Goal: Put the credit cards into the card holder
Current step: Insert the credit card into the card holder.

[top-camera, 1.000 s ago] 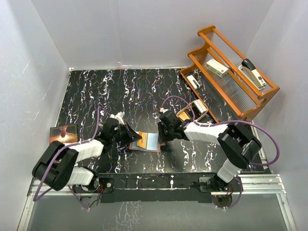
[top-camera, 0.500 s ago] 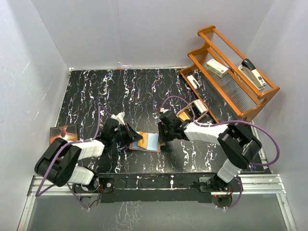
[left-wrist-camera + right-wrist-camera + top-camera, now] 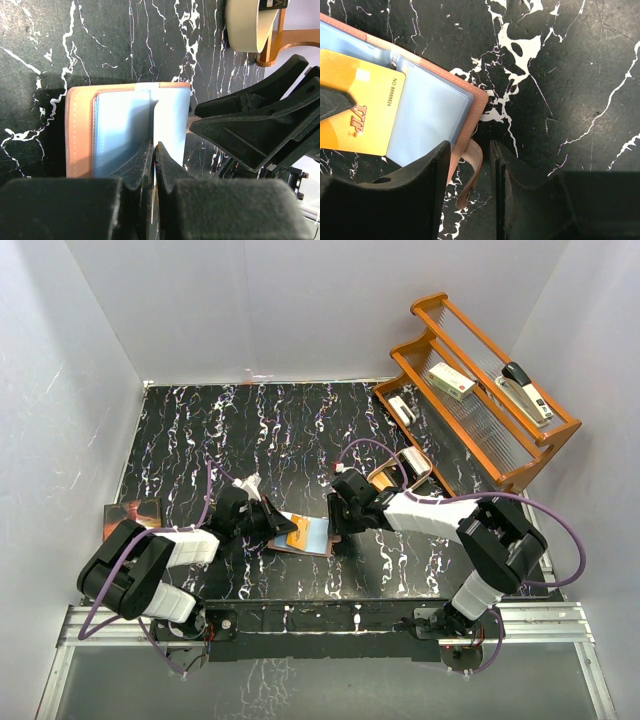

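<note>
Left claw (image 3: 155, 150) is pinched on the orange card (image 3: 360, 117), hovering over the card holder (image 3: 80, 130) lying open on the desk (image 3: 200, 440). We'd tilt a corner into the clear pocket (image 3: 432, 117) and slide slowly, while the right claw (image 3: 470, 147), narrowly parted around the snap tab (image 3: 470, 172), pins the cover.

2 white arms (image 3: 425, 512), black joints, purple cables (image 3: 207, 495), black claws (image 3: 154, 150).
</note>
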{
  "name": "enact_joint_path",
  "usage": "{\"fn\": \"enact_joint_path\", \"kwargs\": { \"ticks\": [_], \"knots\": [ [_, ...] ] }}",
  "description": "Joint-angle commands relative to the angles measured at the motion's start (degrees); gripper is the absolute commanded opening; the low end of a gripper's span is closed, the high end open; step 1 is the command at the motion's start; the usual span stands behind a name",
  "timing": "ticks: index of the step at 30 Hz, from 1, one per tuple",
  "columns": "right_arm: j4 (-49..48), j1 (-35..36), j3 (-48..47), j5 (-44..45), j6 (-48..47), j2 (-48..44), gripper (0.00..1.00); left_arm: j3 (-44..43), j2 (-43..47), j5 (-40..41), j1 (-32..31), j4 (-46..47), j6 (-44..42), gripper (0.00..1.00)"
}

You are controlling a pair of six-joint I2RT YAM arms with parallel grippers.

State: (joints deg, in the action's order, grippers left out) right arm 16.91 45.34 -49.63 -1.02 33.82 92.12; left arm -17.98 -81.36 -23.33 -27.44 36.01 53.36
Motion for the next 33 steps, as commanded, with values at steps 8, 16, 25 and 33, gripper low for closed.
{"fn": "enact_joint_path", "kwargs": {
  "ticks": [8,16,25,33],
  "knots": [
    [-2.39,0.23,-2.42,0.22,3.70,2.06,0.32,1.44,0.32,1.90,0.21,2.05,-1.55,0.00],
    [-3.00,0.37,-1.57,0.15,3.42,3.16,0.25,1.69,-1.51,1.75,0.15,4.18,-2.03,0.00],
    [-3.02,0.37,-1.13,0.49,3.04,3.64,0.22,1.15,-3.39,1.49,-0.24,5.26,-3.71,0.00],
    [-3.24,0.36,-0.97,0.49,2.80,3.71,0.21,1.50,-1.49,1.88,-0.43,2.38,-5.32,0.00]
  ]
}}
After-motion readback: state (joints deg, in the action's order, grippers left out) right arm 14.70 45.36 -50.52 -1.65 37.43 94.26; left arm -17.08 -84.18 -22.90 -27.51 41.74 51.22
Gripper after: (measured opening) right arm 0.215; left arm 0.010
